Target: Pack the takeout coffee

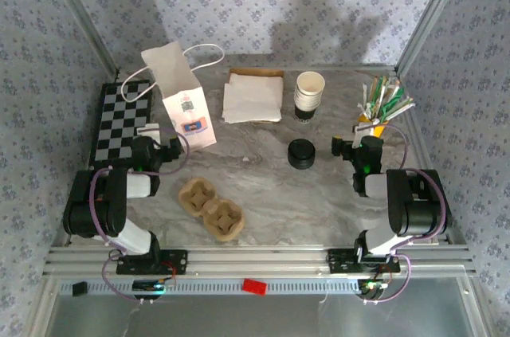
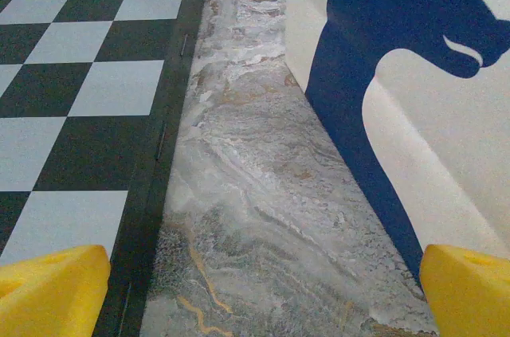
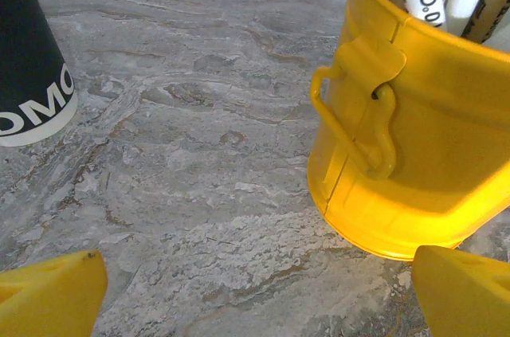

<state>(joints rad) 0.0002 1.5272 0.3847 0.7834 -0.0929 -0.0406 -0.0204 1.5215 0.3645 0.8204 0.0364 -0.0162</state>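
Takeout coffee (image 1: 302,153) stood upright at frame centre, just left of the nearer right gripper (image 1: 357,143); left gripper (image 1: 159,144) farther; both grippers' jaws apart.

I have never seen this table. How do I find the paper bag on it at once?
Look at the far left part of the marble table, just beside the chessboard. The bag stands upright there, with flat napkins to its right. It is the only tall white thing with cord handles, and it has a blue print on its side.
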